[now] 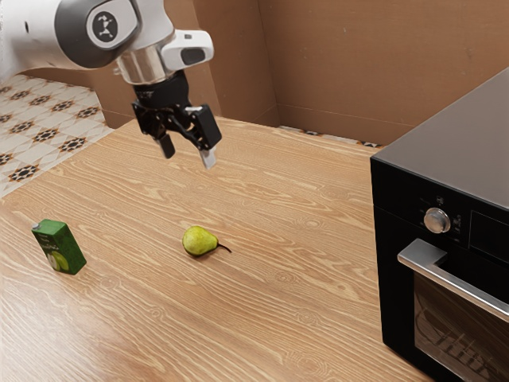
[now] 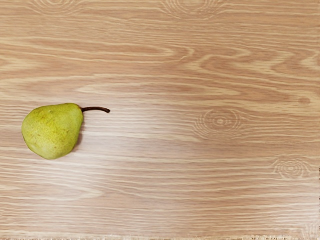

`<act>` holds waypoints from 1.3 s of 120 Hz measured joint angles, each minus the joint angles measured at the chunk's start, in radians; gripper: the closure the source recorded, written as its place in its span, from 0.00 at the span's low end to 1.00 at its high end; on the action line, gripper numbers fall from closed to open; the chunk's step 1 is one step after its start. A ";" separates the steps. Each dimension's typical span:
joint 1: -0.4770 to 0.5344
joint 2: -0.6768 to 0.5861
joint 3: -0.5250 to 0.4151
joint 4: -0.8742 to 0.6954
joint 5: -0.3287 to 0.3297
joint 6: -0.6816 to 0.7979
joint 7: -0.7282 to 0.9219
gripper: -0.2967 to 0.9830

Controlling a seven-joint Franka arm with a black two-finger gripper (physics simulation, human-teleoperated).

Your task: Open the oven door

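Now, with a clock dial centred on the gripper [image 1: 188, 156] in the exterior view, the oven door [image 1: 402, 306] is found at four o'clock, well apart from the jaws; it is seen shut on the front of the oven [image 1: 453, 143]. Its handle [image 1: 469, 292] is mounted along the door's upper part, the long axis laid from ten o'clock to four; so a long carry towards four seems to be called for first, and then the jaws must be turned, to be closed across that bar and not along it. The jaws are spread, a clear gap left between the two fingers, and nothing is pinched; they are pointed down, held above the table [image 1: 278, 326]. No choice of arm is offered; the reach must be made by the one arm shown, and the oven's near corner could be knocked if the approach is made too low. And the count is taken: one oven, one door, one handle, one knob [image 1: 437, 220]; one pear [image 1: 200, 241], at six o'clock; one green carton [image 1: 60, 251], at eight; neither is needed, and both are best left untouched.
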 joint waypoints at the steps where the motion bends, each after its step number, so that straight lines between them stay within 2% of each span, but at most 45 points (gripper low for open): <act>1: 0.000 0.000 0.000 0.000 0.000 -0.001 0.001 0.23; 17: 0.007 0.001 0.003 0.003 -0.011 -0.014 0.018 0.23; 25: 0.006 -0.095 0.003 0.078 -0.017 -0.024 0.048 0.23; 33: 0.110 -0.271 -0.140 0.106 -0.067 -0.055 0.179 0.23; 40: 0.001 -0.372 -0.281 0.076 -0.073 -0.075 0.287 0.23; 47: -0.051 -0.485 -0.375 -0.076 -0.098 -0.042 0.398 0.23; 59: -0.088 -0.521 -0.539 -0.232 -0.132 0.066 0.591 0.23; 81: -0.095 -0.504 -0.662 -0.319 -0.171 0.224 0.902 0.23; 101: -0.091 -0.433 -0.761 -0.320 -0.151 0.303 1.096 0.23; 122: -0.092 -0.319 -0.821 -0.285 -0.023 0.349 1.185 0.23; 156: -0.097 -0.134 -0.848 -0.190 0.122 0.375 1.230 0.23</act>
